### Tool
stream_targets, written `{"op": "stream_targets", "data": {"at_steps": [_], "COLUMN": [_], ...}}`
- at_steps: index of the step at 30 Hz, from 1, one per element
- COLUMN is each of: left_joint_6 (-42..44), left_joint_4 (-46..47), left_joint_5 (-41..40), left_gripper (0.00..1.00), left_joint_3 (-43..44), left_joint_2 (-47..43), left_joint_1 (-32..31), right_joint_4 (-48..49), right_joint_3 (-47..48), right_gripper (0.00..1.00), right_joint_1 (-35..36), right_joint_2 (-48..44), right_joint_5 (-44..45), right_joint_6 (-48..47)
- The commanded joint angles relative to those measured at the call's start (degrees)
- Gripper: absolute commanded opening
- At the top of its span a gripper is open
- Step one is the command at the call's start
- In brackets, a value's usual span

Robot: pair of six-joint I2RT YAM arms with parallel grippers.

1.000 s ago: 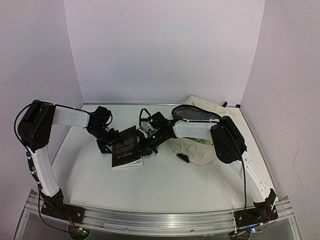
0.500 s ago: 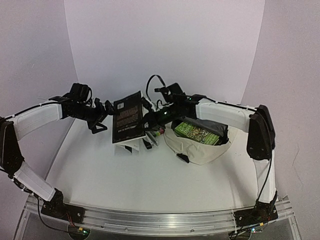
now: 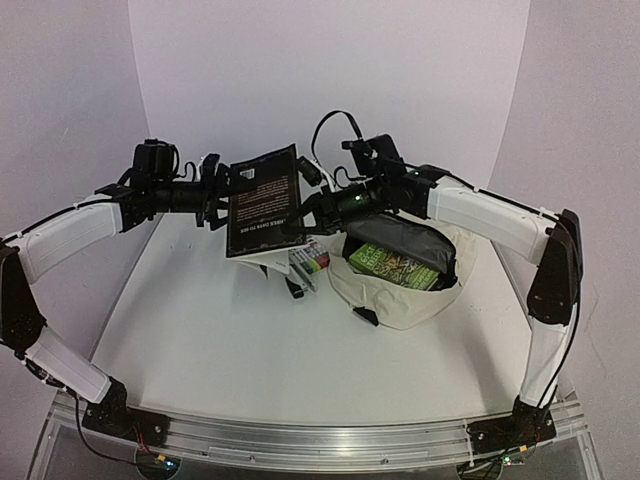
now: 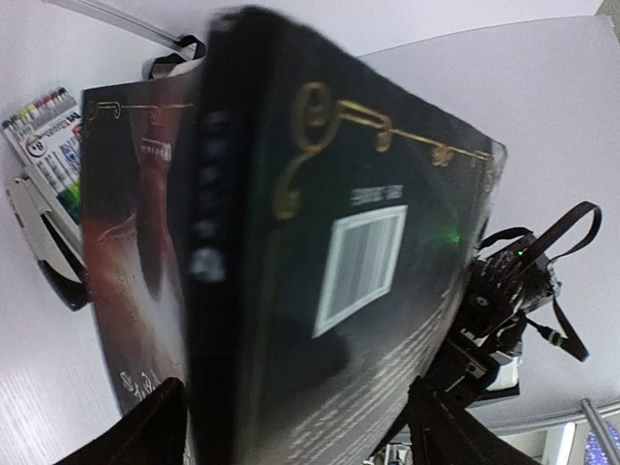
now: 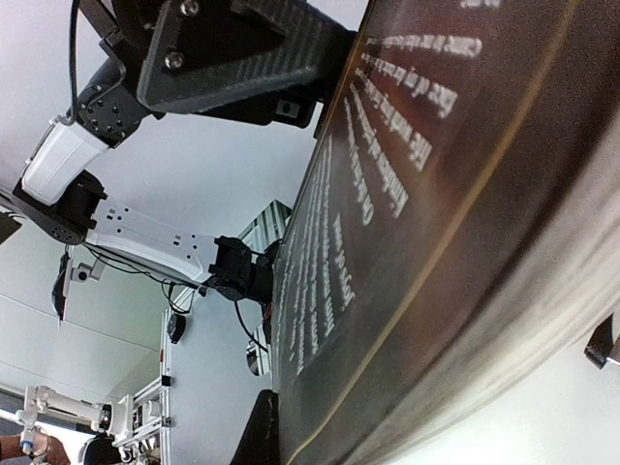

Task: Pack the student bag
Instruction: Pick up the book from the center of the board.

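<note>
Book (image 3: 265, 200) left of student bag (image 3: 398, 305)

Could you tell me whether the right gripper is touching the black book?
Touching. The right wrist view shows the right gripper closed on the black book, its upper finger pressed against the cover.

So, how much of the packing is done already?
Done: a green item lies inside the open bag. In hand: the right hand holds a black book in the air, left of the bag. Left: that book, and probably the marker pack on the table, must go in.
</note>
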Motion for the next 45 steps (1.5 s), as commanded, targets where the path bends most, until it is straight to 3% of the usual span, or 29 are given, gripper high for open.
{"op": "stream_targets", "data": {"at_steps": [1,4,6,7,9,11,15,20,23,28,35,45], "left_joint_6": [-2.4,-3.1,-3.1,-3.2,-3.7,-5.0,-7.1,1.0,5.9,11.6,12.5,6.9], "left_joint_4": [7.2,8.3,7.9,7.6,5.6,4.2,4.9,-0.5,1.3,1.5,4.3,14.5], "left_joint_5": [4.2,3.7,2.2,1.5,-0.6,-2.6,-6.3,-4.7,5.7,9.3,12.2,15.3], "left_gripper": [0.67,0.43,0.26,0.15,0.03,0.00,0.00,0.00,0.03,0.03,0.02,0.00], "left_joint_3": [3.2,3.1,3.2,3.6,5.4,7.2,8.9,14.7,17.1,19.7,22.6,22.6], "left_joint_2": [0.6,0.1,-0.9,-1.1,-0.9,-0.3,-0.1,2.0,4.0,4.0,5.9,6.3], "left_joint_1": [-1.4,-1.8,-1.8,-1.9,-1.8,-1.9,-2.0,-3.5,-4.0,-4.9,-8.0,-9.1], "right_joint_4": [4.1,3.8,3.3,2.5,1.0,-1.7,-4.0,-5.9,-7.3,-8.1,-7.5,-5.6], "right_joint_3": [0.5,0.1,-0.6,-0.9,-1.7,-2.3,-4.6,-4.7,-4.9,-3.3,3.4,3.1], "right_gripper": [0.00,0.00,0.06,0.16,0.51,0.78,0.98,0.98,0.98,0.98,0.98,0.98], "right_joint_1": [0.0,-1.1,-2.7,-3.5,-5.3,-6.9,-7.8,-8.0,-8.1,-8.2,-8.2,-8.6], "right_joint_2": [-3.7,-3.7,-3.6,-3.9,-4.9,-6.9,-11.9,-15.3,-17.6,-19.0,-12.7,-10.4], "right_joint_5": [-2.7,-2.1,-1.3,-0.6,3.1,9.1,25.9,27.1,21.7,8.9,-1.2,0.6], "right_joint_6": [-1.9,-1.6,-1.4,-2.1,-4.0,-8.1,-19.6,-24.7,-26.6,-22.3,-8.0,-4.0]}}
